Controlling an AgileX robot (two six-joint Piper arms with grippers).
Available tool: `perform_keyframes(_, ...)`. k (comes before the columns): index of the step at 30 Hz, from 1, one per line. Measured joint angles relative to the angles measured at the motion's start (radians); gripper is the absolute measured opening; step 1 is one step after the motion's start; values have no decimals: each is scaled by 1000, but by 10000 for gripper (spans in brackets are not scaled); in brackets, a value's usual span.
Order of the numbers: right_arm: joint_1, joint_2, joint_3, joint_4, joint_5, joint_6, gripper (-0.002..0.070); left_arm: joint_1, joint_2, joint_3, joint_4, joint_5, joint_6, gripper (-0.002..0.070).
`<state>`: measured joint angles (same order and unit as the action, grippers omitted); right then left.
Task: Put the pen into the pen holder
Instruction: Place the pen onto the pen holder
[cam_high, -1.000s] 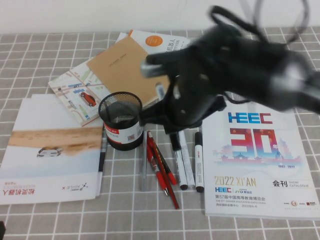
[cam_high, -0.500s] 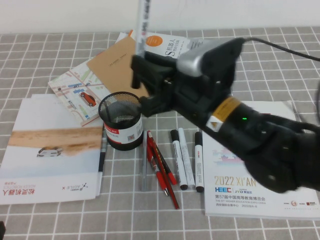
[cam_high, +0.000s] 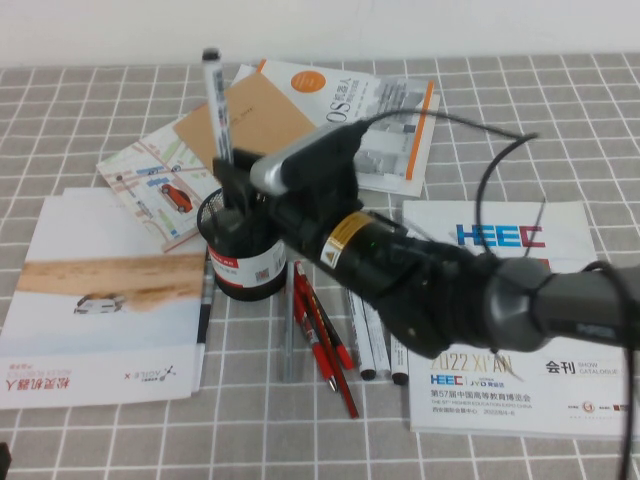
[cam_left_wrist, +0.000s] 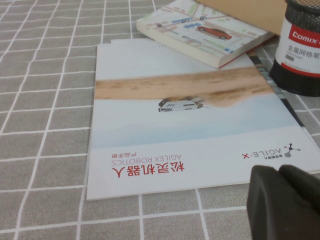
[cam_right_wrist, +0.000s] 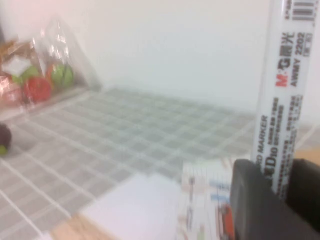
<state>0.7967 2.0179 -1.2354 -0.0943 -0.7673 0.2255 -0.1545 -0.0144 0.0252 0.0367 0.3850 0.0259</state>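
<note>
My right gripper (cam_high: 232, 185) is shut on the pen (cam_high: 218, 110), a white-barrelled marker with dark print. It holds the pen nearly upright, one end pointing up, right over the mouth of the pen holder (cam_high: 240, 258), a black mesh cup with a red-and-white label. The pen's lower end is hidden behind the fingers. In the right wrist view the pen (cam_right_wrist: 286, 95) stands clamped between the two dark fingers (cam_right_wrist: 252, 200). My left gripper (cam_left_wrist: 285, 205) is shut and empty, in front of a white brochure, to the left of the holder (cam_left_wrist: 300, 50).
Three white markers (cam_high: 375, 345), red pens (cam_high: 320, 335) and a slim grey pen (cam_high: 288, 340) lie right of the holder. The white brochure (cam_high: 100, 290) lies left, a map book (cam_high: 150, 180) and brown notebook (cam_high: 265, 120) behind, an HEEC catalogue (cam_high: 570, 330) right.
My right arm has swung left and up with the pen, from above the brown notebook to right over the holder's mouth. The left gripper has not visibly moved.
</note>
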Motion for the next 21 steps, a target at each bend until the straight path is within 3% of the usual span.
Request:
perform_keyframes(7,4,69,-14,46,23,-8,93,0,0,0,0,0,0,-3)
perform_keyframes(16,4,90,-14,69,27,-9,256,0,0,0,0,0,0,-3)
perform_keyframes(21,4,83,-14,72,32,-9,276,0,0,0,0,0,0,-3)
